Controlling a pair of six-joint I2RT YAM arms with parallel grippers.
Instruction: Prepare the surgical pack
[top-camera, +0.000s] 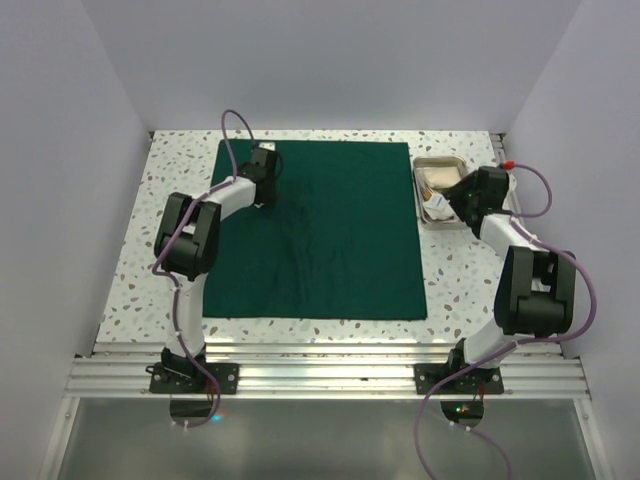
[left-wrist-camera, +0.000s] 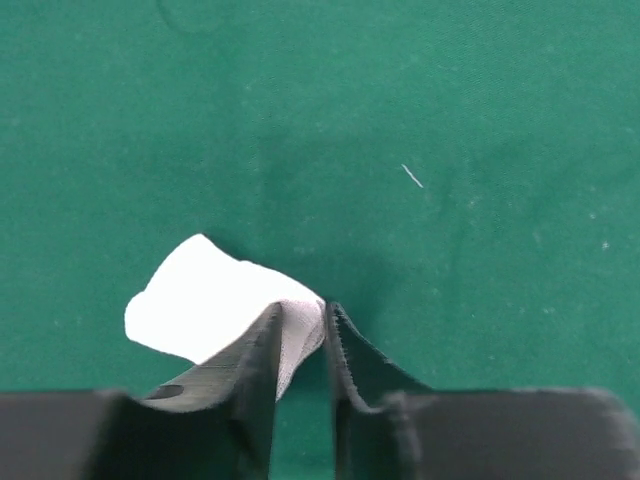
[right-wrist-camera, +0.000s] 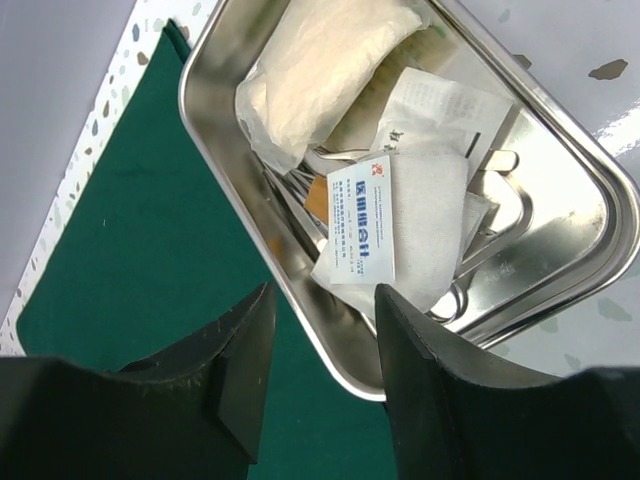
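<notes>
Since the white gauze pad (left-wrist-camera: 195, 295) looks light and limp, a corner pinch suits it. The left gripper (left-wrist-camera: 303, 312) stands narrow around one corner, on the green drape (left-wrist-camera: 450, 120) toward the counter's (top-camera: 450, 290) far-left corner, though whether it clamps I cannot tell. The right gripper (right-wrist-camera: 325, 295) hangs open over the steel tray (right-wrist-camera: 215, 140) at the counter's far-right edge, its packets (right-wrist-camera: 385, 225) likely slippery.

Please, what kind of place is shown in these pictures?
Probably a robot test booth staged for surgical prep, not a real theatre: plain white walls enclose a speckled table holding a green drape and a steel tray of packaged gauze.
</notes>
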